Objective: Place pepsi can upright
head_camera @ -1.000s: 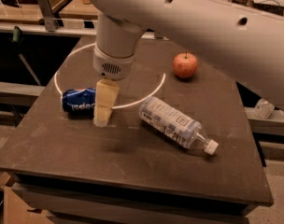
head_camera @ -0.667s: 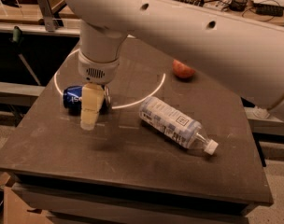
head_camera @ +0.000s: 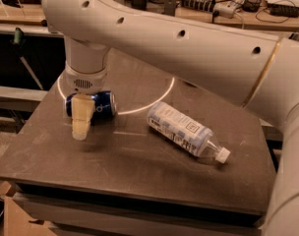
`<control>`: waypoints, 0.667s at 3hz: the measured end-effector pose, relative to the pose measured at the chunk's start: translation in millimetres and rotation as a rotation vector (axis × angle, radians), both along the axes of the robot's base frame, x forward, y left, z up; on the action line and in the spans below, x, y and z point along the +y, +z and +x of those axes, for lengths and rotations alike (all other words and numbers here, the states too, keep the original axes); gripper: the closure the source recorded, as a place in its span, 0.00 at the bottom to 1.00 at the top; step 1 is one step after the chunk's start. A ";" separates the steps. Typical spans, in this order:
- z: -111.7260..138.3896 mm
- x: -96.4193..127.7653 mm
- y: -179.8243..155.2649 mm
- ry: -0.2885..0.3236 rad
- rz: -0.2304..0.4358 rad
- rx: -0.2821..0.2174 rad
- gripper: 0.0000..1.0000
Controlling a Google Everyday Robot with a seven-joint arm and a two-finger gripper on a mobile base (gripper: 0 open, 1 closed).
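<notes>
The pepsi can is dark blue and lies on its side at the left of the dark table. My gripper hangs from the white wrist straight down over the can. Its beige tip stands in front of the can's middle and covers part of it. Blue shows on both sides of the tip. The can rests on the table and is not lifted.
A clear plastic bottle with a white cap lies on its side right of the can. A curved white line marks the table behind them. My big white arm spans the back. Cables and a power strip lie on the desk behind.
My arm has swung left and the gripper has come down over the can. The red apple at the back is now hidden behind the arm. Can and bottle have not moved.
</notes>
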State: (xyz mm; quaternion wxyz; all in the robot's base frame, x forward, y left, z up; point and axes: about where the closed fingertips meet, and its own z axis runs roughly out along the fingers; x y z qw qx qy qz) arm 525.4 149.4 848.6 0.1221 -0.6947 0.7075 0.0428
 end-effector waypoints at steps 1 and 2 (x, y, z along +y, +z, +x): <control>7.9 9.6 -7.4 0.045 -0.031 0.000 0.18; 10.2 14.9 -10.6 0.073 -0.078 0.011 0.40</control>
